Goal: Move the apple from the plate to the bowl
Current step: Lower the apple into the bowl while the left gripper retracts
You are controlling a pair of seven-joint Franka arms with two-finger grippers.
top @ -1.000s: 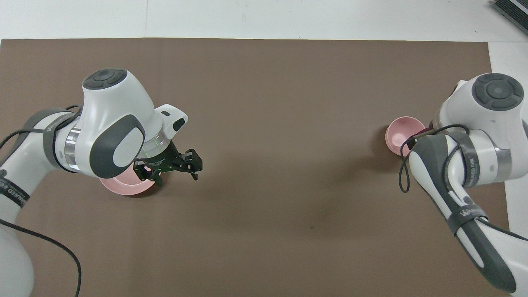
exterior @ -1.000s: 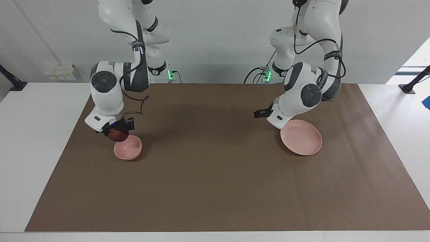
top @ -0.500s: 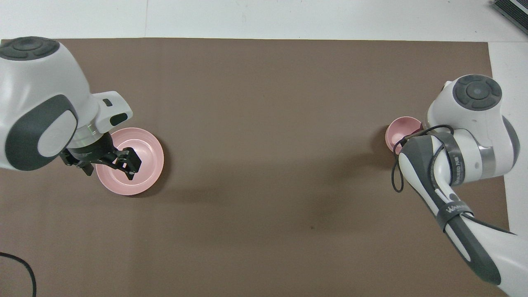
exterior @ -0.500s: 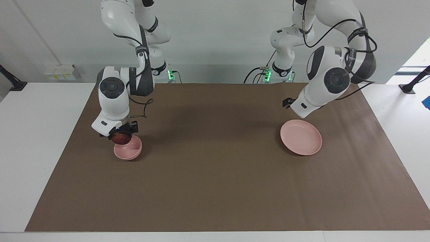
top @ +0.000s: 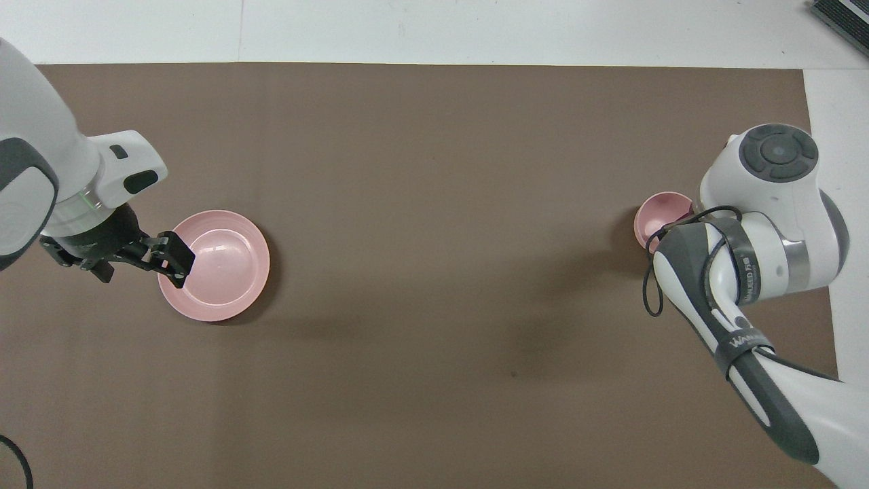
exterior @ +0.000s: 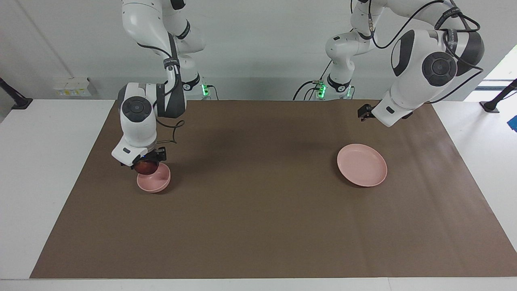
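The desk (exterior: 52,194) carries a brown mat (exterior: 258,226) that covers most of its top. On the mat, toward the left arm's end, lies the plate (exterior: 362,165), flat and bare. The left gripper (top: 166,257) hangs in the air above the plate's edge, its arm drawn up high, and its jaws stand wide with nothing between them. Toward the right arm's end of the mat sits the bowl (exterior: 155,182), smaller and deeper than the plate and well apart from it. The right gripper (exterior: 146,161) is directly over the bowl, at the side of its rim nearer the robots, and it holds the apple (exterior: 146,167) with its jaws wide apart. The apple hangs just beneath that gripper, its underside low over the bowl's rim; whether it touches the bowl cannot be told. In the overhead view the right arm's wrist covers both the apple and much of the bowl (top: 655,219).
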